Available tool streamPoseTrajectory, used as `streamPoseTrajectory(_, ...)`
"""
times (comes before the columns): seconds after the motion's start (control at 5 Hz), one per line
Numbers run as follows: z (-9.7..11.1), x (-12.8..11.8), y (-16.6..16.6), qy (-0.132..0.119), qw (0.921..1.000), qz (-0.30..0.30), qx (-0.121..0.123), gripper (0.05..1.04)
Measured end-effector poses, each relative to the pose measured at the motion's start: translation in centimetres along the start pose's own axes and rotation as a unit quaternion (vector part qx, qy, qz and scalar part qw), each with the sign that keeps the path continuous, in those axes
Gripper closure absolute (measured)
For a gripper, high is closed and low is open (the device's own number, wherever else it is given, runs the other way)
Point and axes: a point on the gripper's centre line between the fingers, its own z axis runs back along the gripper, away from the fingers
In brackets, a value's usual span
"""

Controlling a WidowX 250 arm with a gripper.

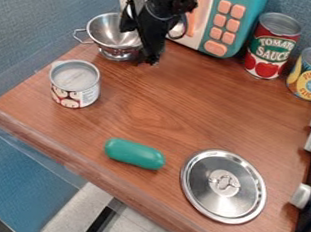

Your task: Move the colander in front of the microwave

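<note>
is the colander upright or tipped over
Upright: the colander has its open bowl facing up, the inside in view, and its foot ring underneath.

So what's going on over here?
A black two-finger robot gripper is down at the right side of a shiny metal colander, near the left end of a teal and white toy microwave; I can't tell whether it has hold of it. The colander stands upright on the brown wooden counter. Nearer the front edge lie a green rounded cylinder and a round silver lid.
</note>
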Motion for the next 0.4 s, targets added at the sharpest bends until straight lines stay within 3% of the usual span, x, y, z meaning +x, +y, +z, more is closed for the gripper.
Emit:
streamPoseTrajectory(0.2,3.4,-0.5,2.3,-0.053,0.9985,0.013,0.003,0.083)
streamPoseTrajectory(0.4,5.1,-1.5,4.0,-0.071,0.9971,0.022,0.017,0.083)
